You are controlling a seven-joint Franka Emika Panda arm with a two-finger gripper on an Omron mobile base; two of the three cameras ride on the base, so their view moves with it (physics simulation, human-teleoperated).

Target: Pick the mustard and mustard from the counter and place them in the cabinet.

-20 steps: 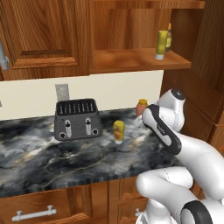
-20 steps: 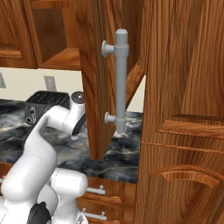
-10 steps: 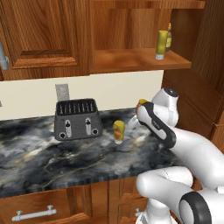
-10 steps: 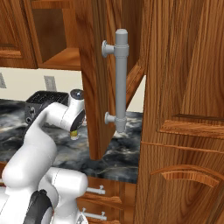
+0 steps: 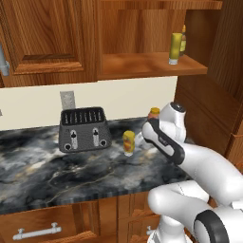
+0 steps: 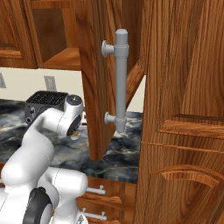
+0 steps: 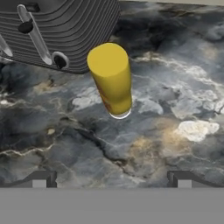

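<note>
Counter (image 5: pixel 57 175): black marble, toaster (image 5: pixel 84 128) at the back.
Mustard (image 7: pixel 111 78): upright beside the toaster, ahead of the gripper (image 7: pixel 111 178), centred between its tips.
Jaws: wide apart, empty.
Cabinet (image 5: pixel 152 66): one mustard already shelved.

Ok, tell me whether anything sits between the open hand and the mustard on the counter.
Nothing visible does. In the hand view the mustard stands upright on bare counter ahead of the open hand. The toaster sits just behind and beside it, off the approach line.
</note>
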